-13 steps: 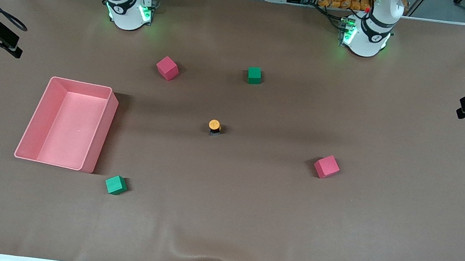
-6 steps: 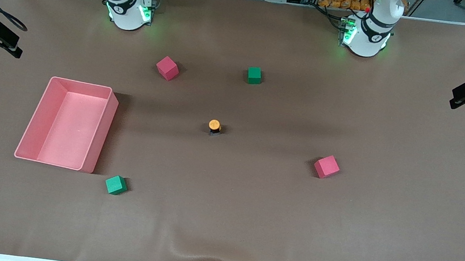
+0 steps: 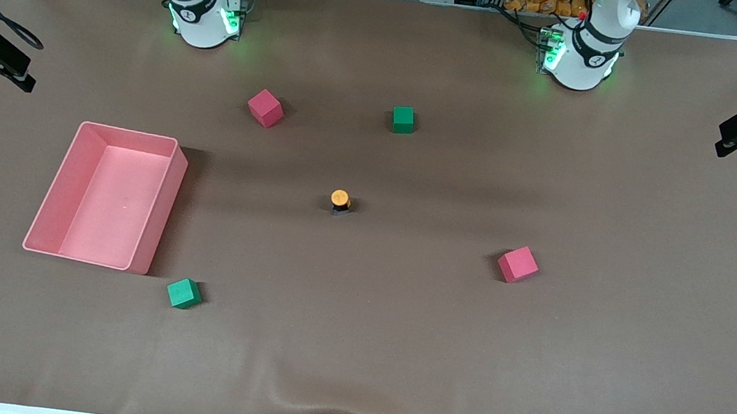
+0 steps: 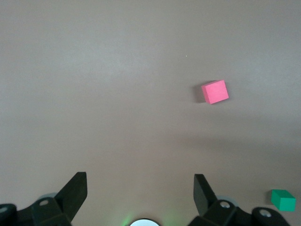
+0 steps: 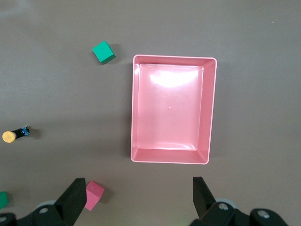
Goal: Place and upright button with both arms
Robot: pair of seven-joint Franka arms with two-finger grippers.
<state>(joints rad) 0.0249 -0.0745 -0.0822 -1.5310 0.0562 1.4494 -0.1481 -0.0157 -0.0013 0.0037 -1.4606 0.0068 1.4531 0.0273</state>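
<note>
Button [image 3: 340, 201] upright in front view, unseen from left wrist.

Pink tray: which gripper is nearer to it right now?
Right. The right gripper hangs open over the pink tray's end of the table; the left gripper hangs open over the left arm's end, near a red cube.

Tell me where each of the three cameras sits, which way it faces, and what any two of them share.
Front view: high across the table, facing both bases; button stands mid-table.
Left wrist view: above the table looking down; open left hand, red cube.
Right wrist view: looking down on the pink bin; open right hand.
Shared: front and right wrist views both show button and bin.
</note>
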